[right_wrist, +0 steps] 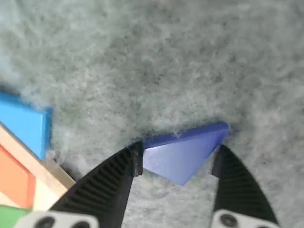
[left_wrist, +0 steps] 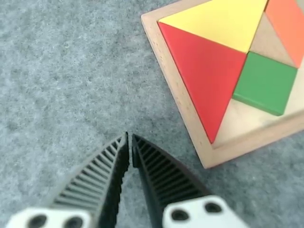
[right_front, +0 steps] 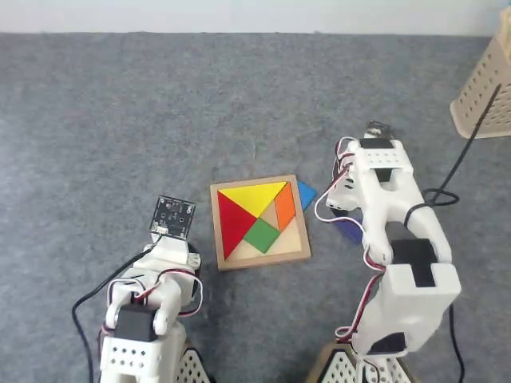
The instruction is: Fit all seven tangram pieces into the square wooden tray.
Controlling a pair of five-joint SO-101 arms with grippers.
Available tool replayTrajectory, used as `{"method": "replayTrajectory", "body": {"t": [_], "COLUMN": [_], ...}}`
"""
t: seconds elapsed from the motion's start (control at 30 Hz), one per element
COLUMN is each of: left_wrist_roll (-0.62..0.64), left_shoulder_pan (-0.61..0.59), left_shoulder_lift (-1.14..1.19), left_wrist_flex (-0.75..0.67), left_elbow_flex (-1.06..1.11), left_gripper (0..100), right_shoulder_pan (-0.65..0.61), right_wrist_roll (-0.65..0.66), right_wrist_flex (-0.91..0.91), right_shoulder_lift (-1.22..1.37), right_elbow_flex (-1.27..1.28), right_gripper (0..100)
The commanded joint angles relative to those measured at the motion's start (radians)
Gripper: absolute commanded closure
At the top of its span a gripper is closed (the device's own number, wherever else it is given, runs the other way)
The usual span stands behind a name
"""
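Currently the right gripper (right_wrist: 178, 151) sits low over the desk (right_front: 120, 120) with its jaws spread to either side of the dark blue triangle (right_wrist: 190, 142). One finger touches a corner and the other is just shy of the opposite tip, so nothing is pinched. That triangle lies flat on the desk, near the wooden tray (right_front: 263, 258) on the right arm's side. A light blue piece (right_front: 306, 194) lies outside, against the tray's outer rim. Seated in the tray are the yellow triangle (right_front: 251, 195), red triangle (right_front: 231, 223), green square (right_front: 262, 234) and orange piece (right_front: 285, 205), with bare wood showing beside the green square. The left gripper (left_wrist: 129, 137) hovers by the tray's other side, jaws pressed together on nothing. The risk, I'd say, is that the fingers meet sloping edges and pointed corners, so closing may twist the thin piece, squirt it out or shove it across the desk. Carried askew, it could catch the rim or nudge the seated pieces
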Motion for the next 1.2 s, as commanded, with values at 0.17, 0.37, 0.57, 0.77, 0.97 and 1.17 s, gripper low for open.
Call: {"method": "replayTrajectory", "body": {"t": [0.17,0.37,0.57,0.77,0.97,1.17], "left_wrist_roll": [0.006,0.006,0.006,0.006,0.006,0.006], "left_shoulder_pan": [0.000,0.000,0.000,0.000,0.000,0.000], "left_shoulder_lift": [-0.020,-0.020,-0.020,-0.020,-0.020,-0.020], "left_wrist_flex": [0.006,0.006,0.006,0.006,0.006,0.006], "left_elbow_flex": [-0.019,-0.019,-0.019,-0.019,-0.019,-0.019], "left_gripper": [99,99,99,99,99,99], "right_shoulder_pan": [-0.002,-0.010,-0.012,-0.128,-0.130,-0.071], "right_wrist_roll": [0.417,0.552,0.463,-0.018,-0.172,-0.235], "right_wrist_flex": [0.084,0.131,0.153,0.194,0.191,0.131], "right_shoulder_lift": [-0.002,-0.004,-0.019,-0.008,0.071,0.180], "right_elbow_flex": [-0.118,-0.209,-0.267,-0.255,-0.255,-0.256], "right_gripper": [91.4,91.3,91.0,77.0,66.5,67.4]}}
